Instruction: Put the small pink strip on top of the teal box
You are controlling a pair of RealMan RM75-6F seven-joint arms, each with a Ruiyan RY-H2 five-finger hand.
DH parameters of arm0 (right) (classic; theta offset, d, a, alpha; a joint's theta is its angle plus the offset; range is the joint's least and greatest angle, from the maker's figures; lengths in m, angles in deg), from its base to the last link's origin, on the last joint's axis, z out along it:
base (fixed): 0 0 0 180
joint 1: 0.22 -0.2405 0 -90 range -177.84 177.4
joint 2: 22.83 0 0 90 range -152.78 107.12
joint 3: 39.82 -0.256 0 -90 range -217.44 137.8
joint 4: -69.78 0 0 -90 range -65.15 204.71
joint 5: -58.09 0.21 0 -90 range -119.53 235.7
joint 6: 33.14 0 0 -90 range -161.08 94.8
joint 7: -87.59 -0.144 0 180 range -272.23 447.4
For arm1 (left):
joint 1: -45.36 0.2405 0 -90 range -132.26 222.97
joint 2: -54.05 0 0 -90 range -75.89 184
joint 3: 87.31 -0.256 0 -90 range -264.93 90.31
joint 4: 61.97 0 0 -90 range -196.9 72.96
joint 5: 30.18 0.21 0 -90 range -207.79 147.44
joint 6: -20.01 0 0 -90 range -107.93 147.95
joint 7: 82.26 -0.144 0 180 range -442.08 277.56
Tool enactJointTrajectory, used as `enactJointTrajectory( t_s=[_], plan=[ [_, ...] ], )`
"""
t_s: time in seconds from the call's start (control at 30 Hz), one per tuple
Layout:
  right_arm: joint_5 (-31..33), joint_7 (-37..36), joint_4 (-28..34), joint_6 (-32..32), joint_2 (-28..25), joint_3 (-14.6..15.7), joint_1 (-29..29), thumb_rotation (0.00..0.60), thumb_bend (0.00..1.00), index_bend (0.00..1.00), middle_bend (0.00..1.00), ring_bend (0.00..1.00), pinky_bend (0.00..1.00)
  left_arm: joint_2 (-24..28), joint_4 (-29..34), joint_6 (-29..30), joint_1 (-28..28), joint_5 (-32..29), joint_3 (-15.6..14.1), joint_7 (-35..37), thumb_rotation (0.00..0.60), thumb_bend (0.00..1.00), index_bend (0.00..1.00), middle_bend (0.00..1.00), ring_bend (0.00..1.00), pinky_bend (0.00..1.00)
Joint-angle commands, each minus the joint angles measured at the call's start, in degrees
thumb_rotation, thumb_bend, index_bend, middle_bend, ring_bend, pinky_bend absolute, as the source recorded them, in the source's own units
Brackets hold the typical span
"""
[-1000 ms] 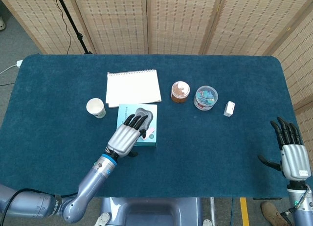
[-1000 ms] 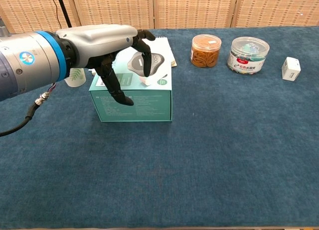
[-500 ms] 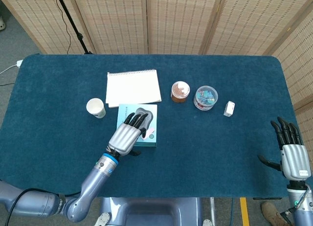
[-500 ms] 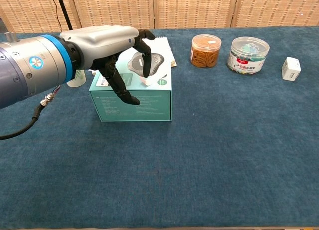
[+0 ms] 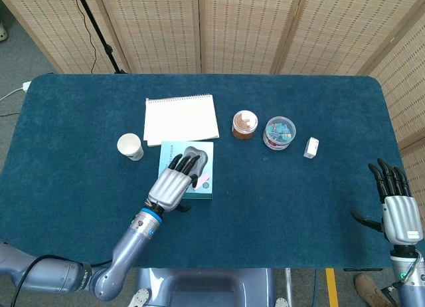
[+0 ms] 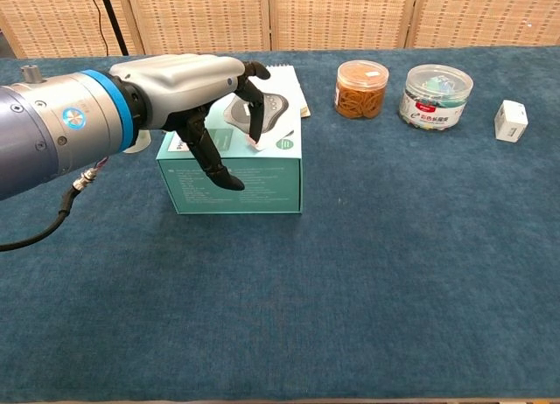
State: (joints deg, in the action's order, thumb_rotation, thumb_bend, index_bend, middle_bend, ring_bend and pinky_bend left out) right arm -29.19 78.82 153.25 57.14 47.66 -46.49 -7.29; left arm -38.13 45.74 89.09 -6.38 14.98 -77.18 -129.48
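Fingers [image 6: 254, 107] of the left hand [image 5: 170, 187] hang spread over the teal cardboard box [image 5: 188, 169], holding nothing that I can make out. And the small pink strip [image 5: 202, 181] lies on the box's top, just beside the fingertips! Nothing looks placed yet; the hand is still reaching in. Right hand [image 5: 397, 210] idles open near the blue desk's [image 5: 299, 207] corner.

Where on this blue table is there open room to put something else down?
The whole near half in front of the teal box is bare, as is the stretch between it and the right hand. The far side is crowded: notebook, paper cup, two jars.
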Motion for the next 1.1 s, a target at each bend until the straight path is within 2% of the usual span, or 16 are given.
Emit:
enactJointTrajectory(
  t_s=[0.03,0.37,0.83,1.1],
  plan=[
    [0.0,0.0,0.0,0.0,0.0,0.0,0.0,0.6,0.0,0.0,0.0,0.0,0.0,0.0,0.0,0.3,0.0,0.1,-0.3,-0.3,0.526,0.0,0.48,0.0,0.0,0.0],
    [-0.1,0.0,0.2,-0.1,-0.1,-0.1,0.1,0.6,0.0,0.0,0.0,0.0,0.0,-0.1,-0.1,0.7,0.0,0.3,-1.6,-0.9,0.525,0.0,0.48,0.0,0.0,0.0],
    [-0.1,-0.3,0.5,-0.4,-0.3,-0.2,0.2,0.6,0.0,0.0,0.0,0.0,0.0,-0.1,-0.7,0.5,0.1,-0.2,-1.9,-0.8,0.524,0.0,0.48,0.0,0.0,0.0],
    [-0.2,-0.3,0.7,-0.5,-0.4,-0.2,0.2,0.6,0.0,0.0,0.0,0.0,0.0,0.6,0.6,0.9,0.5,1.5,-3.0,-0.7,0.521,0.0,0.48,0.0,0.0,0.0]
  ],
)
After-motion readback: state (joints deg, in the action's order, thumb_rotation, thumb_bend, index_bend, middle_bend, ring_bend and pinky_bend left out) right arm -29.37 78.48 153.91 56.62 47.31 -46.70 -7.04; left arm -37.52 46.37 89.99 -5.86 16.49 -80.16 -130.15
